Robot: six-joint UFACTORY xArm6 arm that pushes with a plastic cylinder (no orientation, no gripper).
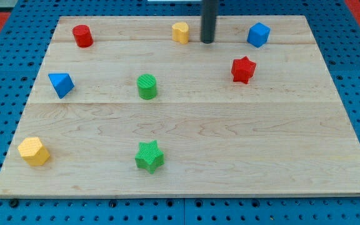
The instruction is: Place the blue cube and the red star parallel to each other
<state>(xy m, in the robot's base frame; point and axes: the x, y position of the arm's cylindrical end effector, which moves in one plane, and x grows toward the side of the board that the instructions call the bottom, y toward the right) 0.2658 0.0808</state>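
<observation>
The blue cube (pixel 259 34) sits near the view's top right of the wooden board (pixel 242 144). The red star (pixel 243 69) lies just below and slightly left of it. My tip (pixel 207 41) rests on the board at the view's top centre, left of the blue cube and up-left of the red star, touching neither. A small yellow block (pixel 180 32) stands just left of the tip.
A red cylinder (pixel 82 35) is at the top left. A blue triangular block (pixel 60 84) is at the left. A green cylinder (pixel 147 86) is left of centre. A yellow hexagonal block (pixel 34 150) is at the bottom left. A green star (pixel 149 156) is at the bottom centre.
</observation>
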